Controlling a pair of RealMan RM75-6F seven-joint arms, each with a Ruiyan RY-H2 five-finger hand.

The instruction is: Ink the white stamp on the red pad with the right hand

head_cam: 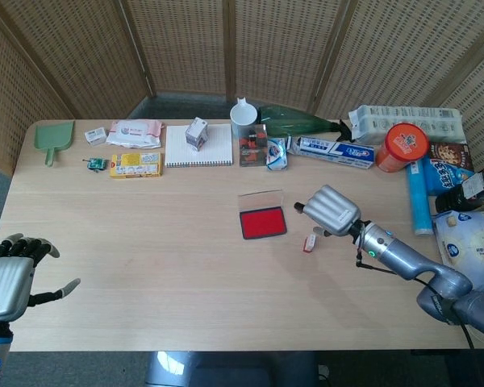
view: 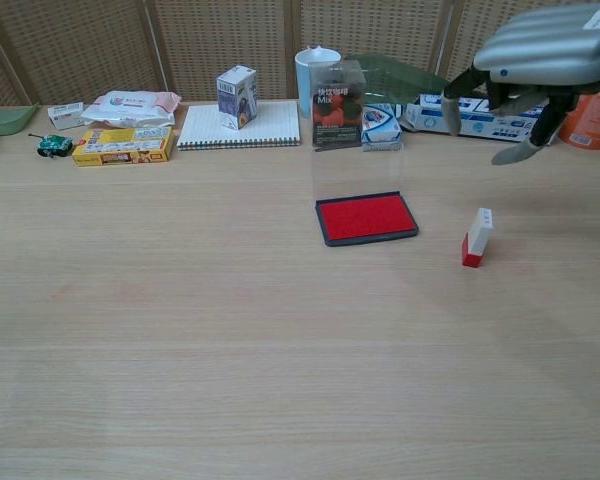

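The white stamp [view: 476, 237] with its red base stands upright on the table, right of the red ink pad [view: 366, 217]; the stamp [head_cam: 310, 242] and the pad [head_cam: 263, 222] also show in the head view. My right hand [view: 533, 62] hovers above the stamp with fingers spread and nothing in it, touching neither. In the head view that right hand [head_cam: 331, 211] sits just above and right of the stamp. My left hand [head_cam: 13, 272] hangs open at the table's near left edge, far from both.
Along the back edge stand a notebook [head_cam: 198, 146] with a small box, a white cup [head_cam: 243, 119], a clear drink box [view: 338, 105], a toothpaste box [head_cam: 334, 151] and an orange can [head_cam: 402, 147]. More packages crowd the right side.
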